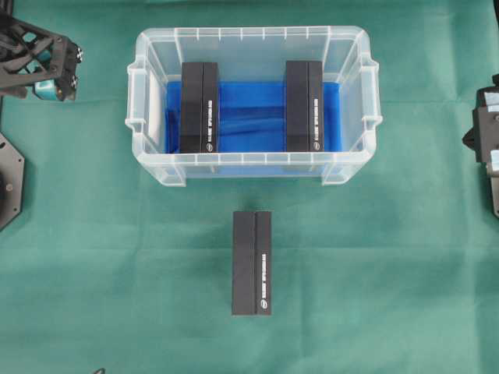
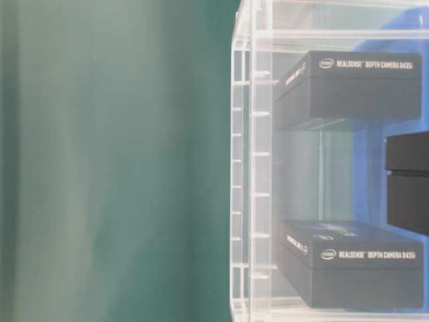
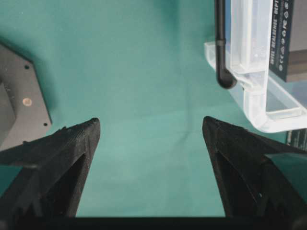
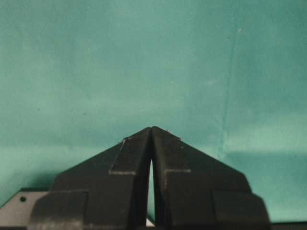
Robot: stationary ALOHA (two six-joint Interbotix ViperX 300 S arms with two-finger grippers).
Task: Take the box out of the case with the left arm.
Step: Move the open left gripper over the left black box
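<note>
Now: left end effector (image 1: 58, 78) released, grasping nothing, poised off top-left corner of case (image 1: 156, 167), outside rim, over bare green tabletop (image 1: 93, 257). Two boxes inside case on blue lining: near box (image 1: 199, 107) on left side, far box (image 1: 304, 106) on right. Third box (image 1: 252, 262) outside, below case. Near box lies to right of left end effector; long axis runs front-to-back in overhead view. Right end effector (image 4: 151, 132) clenched, empty, well apart. Judgement: left arm nearer; must cross rim, then drop.
</note>
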